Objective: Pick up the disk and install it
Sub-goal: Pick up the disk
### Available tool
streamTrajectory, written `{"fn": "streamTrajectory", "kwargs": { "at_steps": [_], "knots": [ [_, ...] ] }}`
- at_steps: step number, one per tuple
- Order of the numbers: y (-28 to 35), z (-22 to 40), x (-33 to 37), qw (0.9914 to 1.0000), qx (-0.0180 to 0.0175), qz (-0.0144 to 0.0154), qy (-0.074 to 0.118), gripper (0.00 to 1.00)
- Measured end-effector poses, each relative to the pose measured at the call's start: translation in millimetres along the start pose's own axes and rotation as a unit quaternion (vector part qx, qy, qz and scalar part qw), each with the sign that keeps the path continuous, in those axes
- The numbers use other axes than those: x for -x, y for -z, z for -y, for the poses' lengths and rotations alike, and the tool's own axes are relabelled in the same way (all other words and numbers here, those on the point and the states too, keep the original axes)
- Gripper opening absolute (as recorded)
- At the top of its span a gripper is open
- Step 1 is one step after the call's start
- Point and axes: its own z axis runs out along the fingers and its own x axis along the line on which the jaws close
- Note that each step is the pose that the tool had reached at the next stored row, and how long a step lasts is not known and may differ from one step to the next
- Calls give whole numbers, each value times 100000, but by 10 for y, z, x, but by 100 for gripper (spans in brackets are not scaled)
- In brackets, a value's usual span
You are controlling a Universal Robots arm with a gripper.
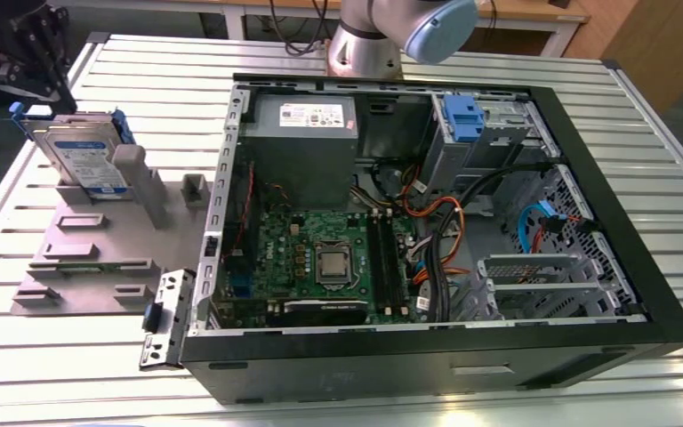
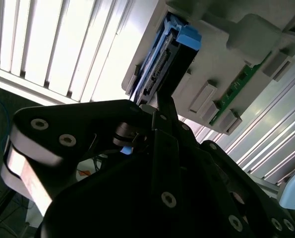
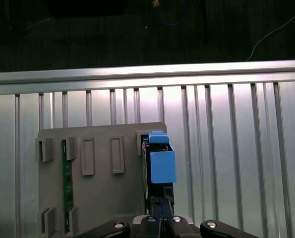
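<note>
Gripper (image 3: 161, 204) pinched narrow, nothing in it, and just ahead of its tips the disk (image 3: 159, 166) stands on edge in the grey stand (image 3: 97, 148), blue tab towards the tool; well off to one side, the open computer case (image 1: 437, 351) lies on the slatted table (image 1: 656, 133)

The disk (image 1: 81, 156) stands on edge in the stand (image 1: 92, 258). The stand lies on the table (image 1: 674, 142), to the exterior view's left of the computer case (image 1: 437, 351).
</note>
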Motion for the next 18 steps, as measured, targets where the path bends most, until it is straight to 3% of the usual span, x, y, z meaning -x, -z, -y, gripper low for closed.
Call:
{"fn": "streamTrajectory", "kwargs": {
  "at_steps": [6,18],
  "knots": [
    [-34,2,6,100000,10,-11,95,11],
    [-35,2,6,100000,13,-13,105,11]
  ]
}}
